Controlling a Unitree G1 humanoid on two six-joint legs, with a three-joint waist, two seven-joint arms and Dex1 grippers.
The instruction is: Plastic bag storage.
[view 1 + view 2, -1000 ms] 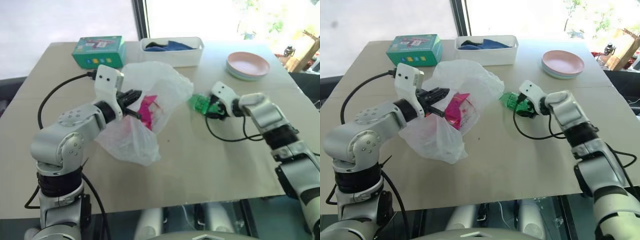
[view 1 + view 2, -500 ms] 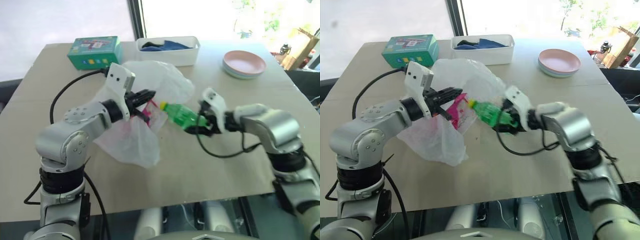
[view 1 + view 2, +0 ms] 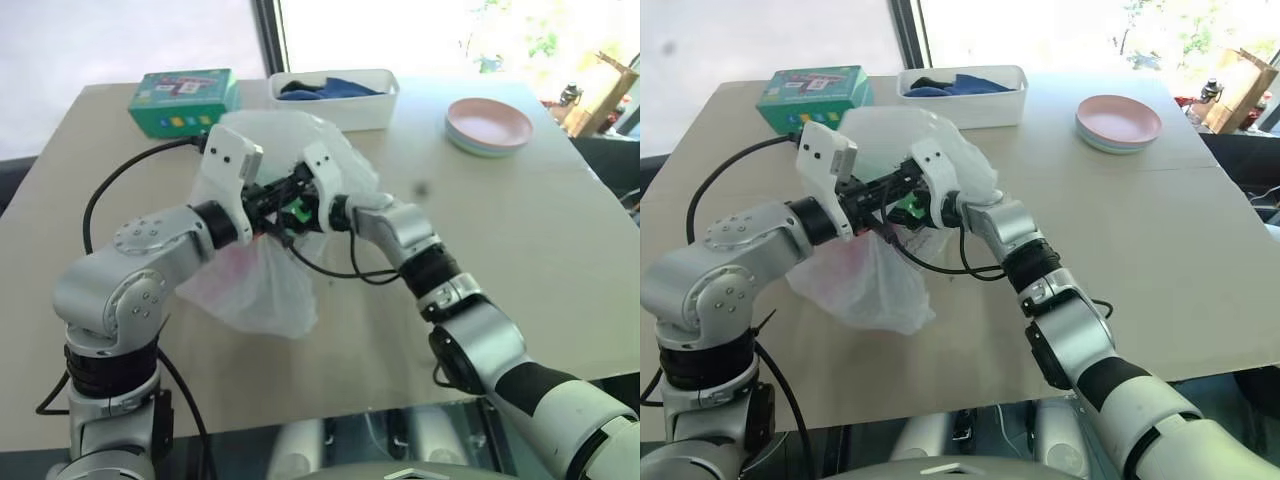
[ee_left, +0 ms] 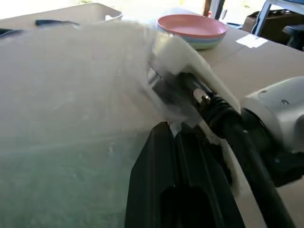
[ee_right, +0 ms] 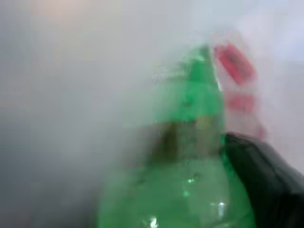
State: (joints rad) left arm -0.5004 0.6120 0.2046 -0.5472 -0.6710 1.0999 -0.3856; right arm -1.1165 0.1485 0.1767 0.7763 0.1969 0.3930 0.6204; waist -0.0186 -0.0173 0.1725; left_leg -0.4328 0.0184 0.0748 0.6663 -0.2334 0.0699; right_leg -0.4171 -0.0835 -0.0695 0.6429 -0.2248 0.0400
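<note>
Left fingers [image 4: 180, 142] pinched on plastic bag [image 3: 260, 290], right fingers [image 3: 290, 205] holding green bottle [image 5: 190, 190], tan table [image 3: 520, 240], bright window behind.

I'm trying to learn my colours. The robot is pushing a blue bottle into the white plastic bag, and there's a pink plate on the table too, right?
Nearly. The bottle is green, not blue; the right wrist view shows it up close. The rest holds: the right end effector is pushing it into the white plastic bag, and a pink plate sits on the table.

silver-grey jointed arms, white wrist housings, black cables, seemingly black fingers [image 4: 175, 190].
</note>
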